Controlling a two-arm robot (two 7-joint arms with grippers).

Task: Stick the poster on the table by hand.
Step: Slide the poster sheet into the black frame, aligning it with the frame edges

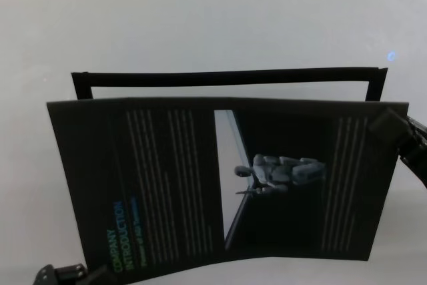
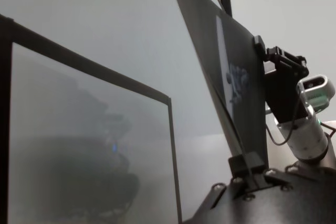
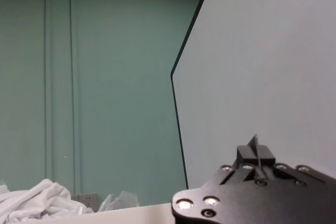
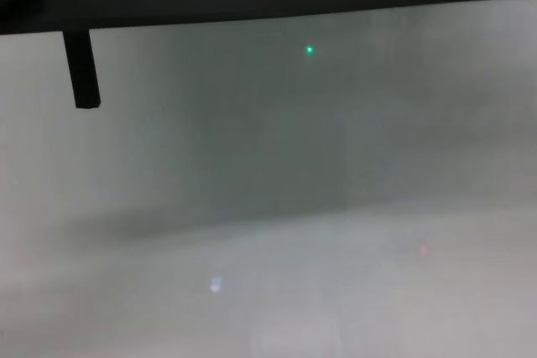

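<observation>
Lab-like room — green wall (image 3: 105, 77), pale table (image 1: 213, 18)

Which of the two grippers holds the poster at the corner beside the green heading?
The left gripper, clamped on the poster corner next to COMPANY INTRODUCTION; the right gripper holds the opposite corner, by plain white text columns.

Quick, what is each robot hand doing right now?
Left end effector: closed on the poster's edge.
Right end effector: closed on the poster's opposite edge.

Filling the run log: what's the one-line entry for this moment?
poster: held up off table, not stuck | left tool: shut on poster's edge | right tool: shut on the opposite edge
</observation>
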